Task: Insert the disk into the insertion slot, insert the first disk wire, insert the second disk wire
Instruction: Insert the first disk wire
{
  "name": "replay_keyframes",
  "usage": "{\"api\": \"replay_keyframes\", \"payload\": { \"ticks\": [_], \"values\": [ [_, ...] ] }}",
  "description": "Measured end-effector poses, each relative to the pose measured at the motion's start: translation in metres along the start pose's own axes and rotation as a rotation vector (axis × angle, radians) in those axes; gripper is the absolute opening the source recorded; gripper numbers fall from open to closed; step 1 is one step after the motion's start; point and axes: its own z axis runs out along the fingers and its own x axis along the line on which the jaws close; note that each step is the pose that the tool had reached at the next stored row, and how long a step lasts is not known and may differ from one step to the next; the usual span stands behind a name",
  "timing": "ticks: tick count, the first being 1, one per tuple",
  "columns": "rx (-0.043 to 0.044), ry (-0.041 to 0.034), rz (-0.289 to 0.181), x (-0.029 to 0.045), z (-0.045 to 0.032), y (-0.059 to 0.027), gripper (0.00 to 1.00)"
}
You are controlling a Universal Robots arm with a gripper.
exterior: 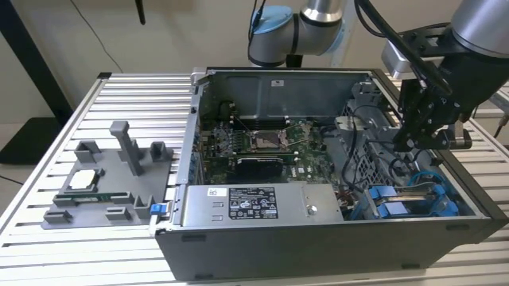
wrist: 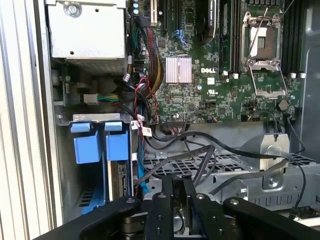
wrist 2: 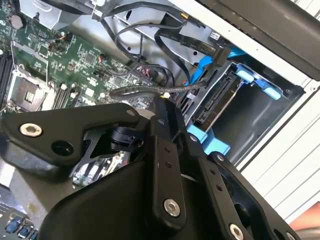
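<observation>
Disk (wrist 2: 217,100) looks seated in insertion slot (wrist 2: 255,112). Gripper (wrist 2: 165,102) at braided cable (wrist 2: 145,90); I cannot tell grip state. Wire connections unconfirmed.

The silver-grey tubular metal arm (exterior: 322,9) carries pale blue round joint caps (exterior: 266,22) and trailing black cables (exterior: 390,36), ending in a matte black, plate-linked tool (exterior: 407,143) studded with silver screw heads (wrist 2: 171,207).

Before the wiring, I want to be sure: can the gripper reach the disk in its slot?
Probably yes. The case is open on top, the gripper hangs close to the slot, and only loose wires lie near the disk's exposed end.
</observation>
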Motion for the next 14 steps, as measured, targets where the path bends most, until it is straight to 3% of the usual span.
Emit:
{"api": "replay_keyframes", "payload": {
  "ticks": [8, 14],
  "values": [
    [-0.0004, 0.0015, 0.000, 0.0009, 0.0002, -0.0011, 0.00],
    [-0.0034, 0.0036, 0.001, 0.0074, 0.0011, -0.0054, 0.00]
  ]
}}
